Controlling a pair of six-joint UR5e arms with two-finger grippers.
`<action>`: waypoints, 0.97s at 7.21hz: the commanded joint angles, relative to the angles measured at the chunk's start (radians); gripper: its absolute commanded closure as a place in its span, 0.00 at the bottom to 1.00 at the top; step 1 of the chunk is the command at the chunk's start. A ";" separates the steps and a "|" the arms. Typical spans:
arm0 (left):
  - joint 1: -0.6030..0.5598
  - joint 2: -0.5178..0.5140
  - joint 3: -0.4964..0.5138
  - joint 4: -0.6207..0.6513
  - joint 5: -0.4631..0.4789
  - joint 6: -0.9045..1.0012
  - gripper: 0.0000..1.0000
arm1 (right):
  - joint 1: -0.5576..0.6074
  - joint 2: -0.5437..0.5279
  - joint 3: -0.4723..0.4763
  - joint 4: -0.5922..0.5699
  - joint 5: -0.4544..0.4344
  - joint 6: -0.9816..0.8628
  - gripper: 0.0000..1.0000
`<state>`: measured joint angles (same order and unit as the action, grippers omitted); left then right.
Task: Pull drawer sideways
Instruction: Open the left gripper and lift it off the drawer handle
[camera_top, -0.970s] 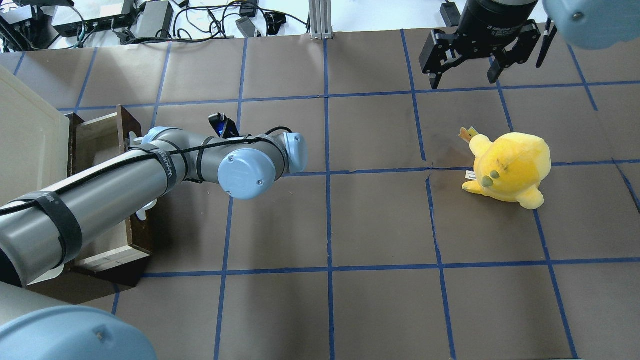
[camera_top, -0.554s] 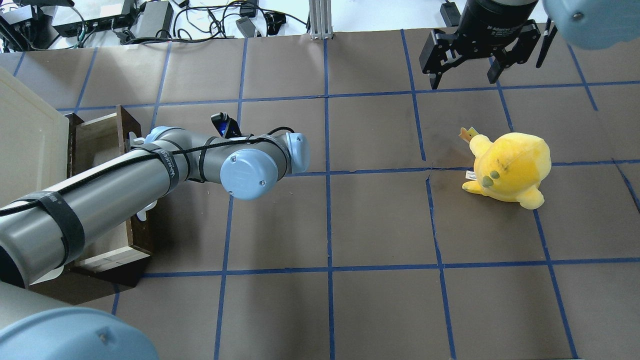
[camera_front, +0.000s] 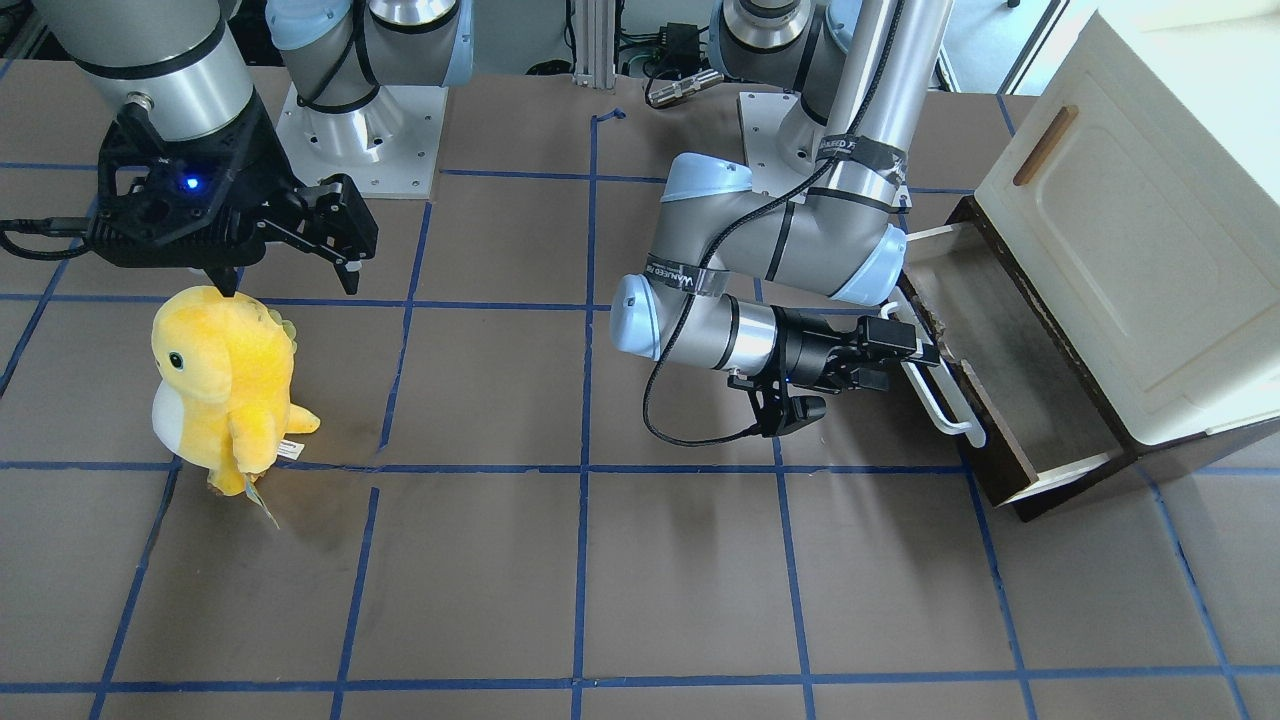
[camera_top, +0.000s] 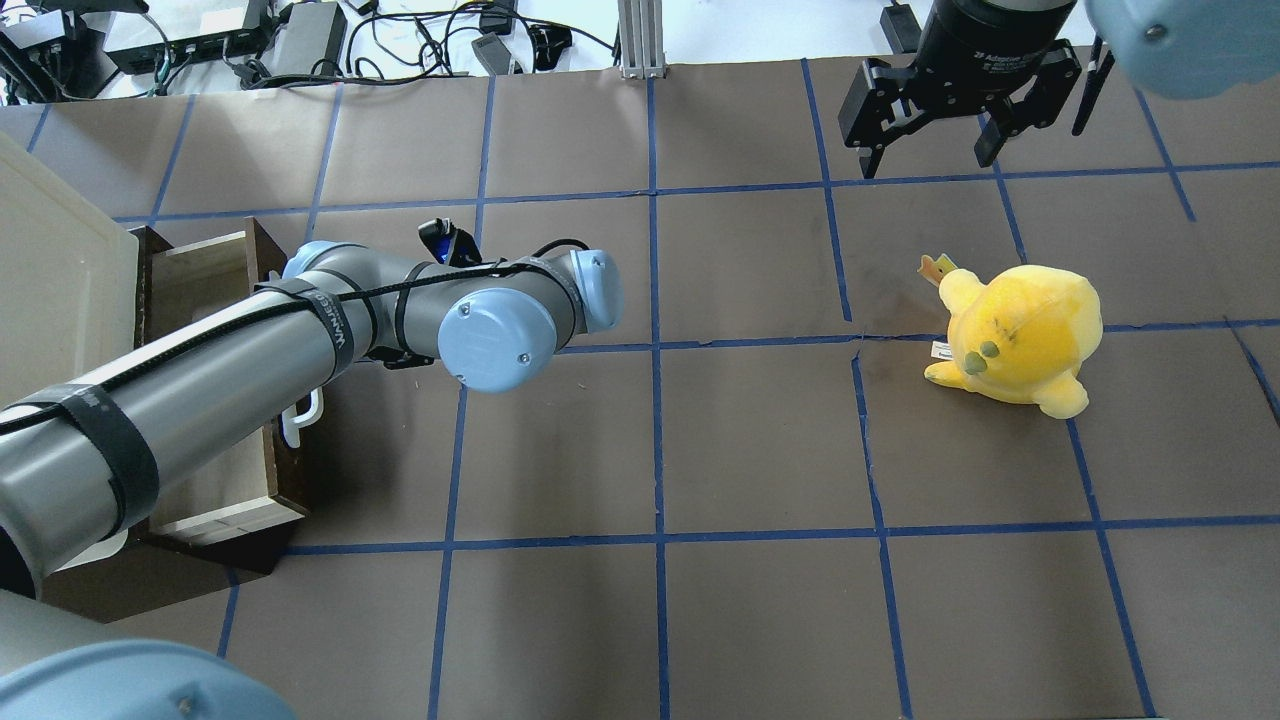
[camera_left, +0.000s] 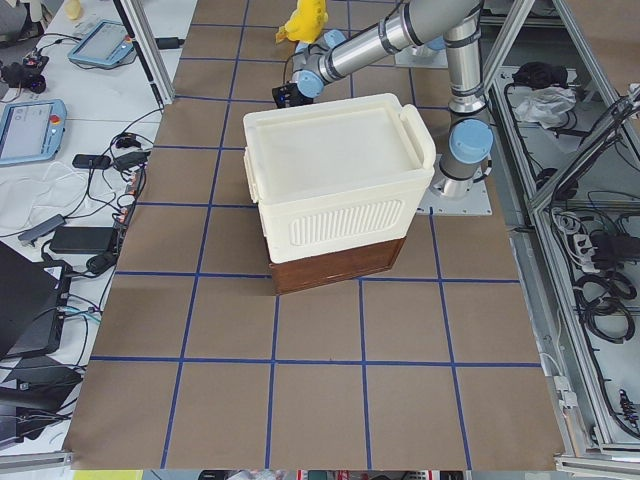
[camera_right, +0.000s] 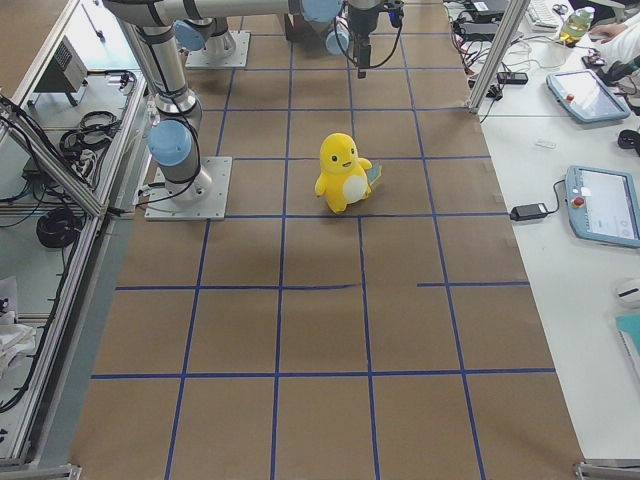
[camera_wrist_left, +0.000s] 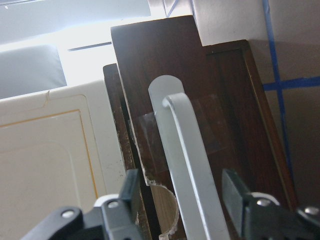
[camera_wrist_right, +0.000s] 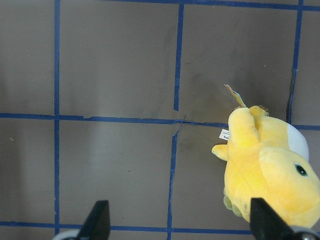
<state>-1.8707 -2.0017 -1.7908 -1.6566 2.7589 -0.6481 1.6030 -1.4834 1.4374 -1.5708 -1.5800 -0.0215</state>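
The drawer (camera_front: 1020, 385) sits at the bottom of a cream cabinet (camera_front: 1130, 250), at the end of the counter (camera_front: 680, 580) on the robot's left side. It is pulled out part way toward the middle of the counter, so its brown floor and pale sides are open to see. Its dark brown front faces the left arm, and a long white handle (camera_front: 948, 405) runs along this front.

The left gripper (camera_front: 898, 356) lies almost level and points at the drawer front. In the left wrist view its jaws stand apart with the bar of the white handle between them, near one end of the bar. One finger (camera_wrist_left: 234, 192) is just beside the bar and perhaps touches it. The other finger (camera_wrist_left: 131, 192) has a clear gap to it. So the jaws are around the bar but do not press it from both sides.

The right gripper (camera_top: 928, 160) hangs above the counter on the other side, well apart from the drawer. Its jaws are wide and hold nothing. A yellow plush toy (camera_front: 225, 380) stands upright on the counter near it. In the right wrist view the toy is off to one side and not between the fingers.

The counter is brown with a grid of blue tape. The cabinet door carries a small brown wooden grip (camera_front: 1045, 145).
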 joint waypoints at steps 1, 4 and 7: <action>-0.005 0.072 0.115 0.000 -0.167 0.212 0.00 | 0.000 0.000 0.000 0.000 0.000 0.000 0.00; 0.028 0.260 0.281 -0.008 -0.573 0.475 0.00 | 0.000 0.000 0.000 0.000 0.000 0.000 0.00; 0.194 0.395 0.333 -0.101 -0.977 0.501 0.00 | 0.000 0.000 0.000 0.000 0.000 0.000 0.00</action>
<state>-1.7395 -1.6550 -1.4811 -1.7110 1.9322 -0.1555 1.6030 -1.4833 1.4373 -1.5708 -1.5801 -0.0215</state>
